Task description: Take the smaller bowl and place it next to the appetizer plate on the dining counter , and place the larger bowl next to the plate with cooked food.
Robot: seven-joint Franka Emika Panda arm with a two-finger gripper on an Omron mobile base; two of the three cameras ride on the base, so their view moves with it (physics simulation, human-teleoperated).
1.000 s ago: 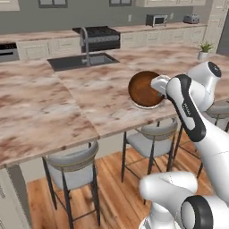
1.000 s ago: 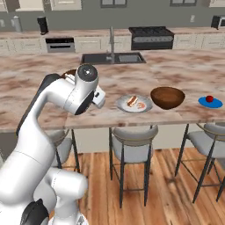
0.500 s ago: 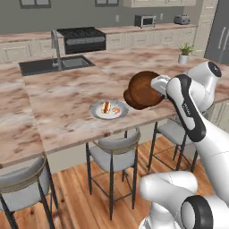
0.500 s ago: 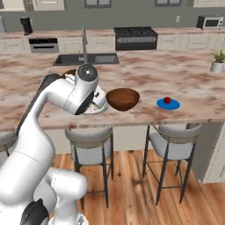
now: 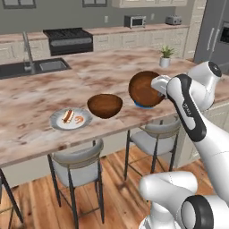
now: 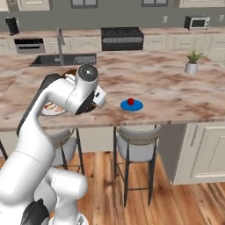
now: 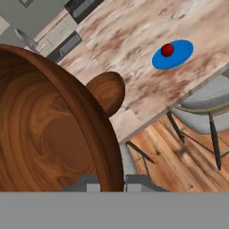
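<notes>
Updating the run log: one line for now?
gripper: shut on small bowl, airborne, tilted | big bowl: beside hot-dog plate | blue plate: on counter

the dark reddish-brown smaller bowl (image 5: pixel 144 88) hangs tilted on its side above the dining counter (image 5: pixel 40 89), off to one side of the blue appetizer plate (image 6: pixel 132 105). the larger bowl (image 5: pixel 104 105) sits upright beside the plate with cooked food (image 5: pixel 70 119).

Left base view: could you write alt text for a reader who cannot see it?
A white robot arm's gripper holds a small dark reddish-brown wooden bowl tilted above a marbled island counter. Left of it stand a brown wooden bowl and a white plate with a hot dog.
</notes>
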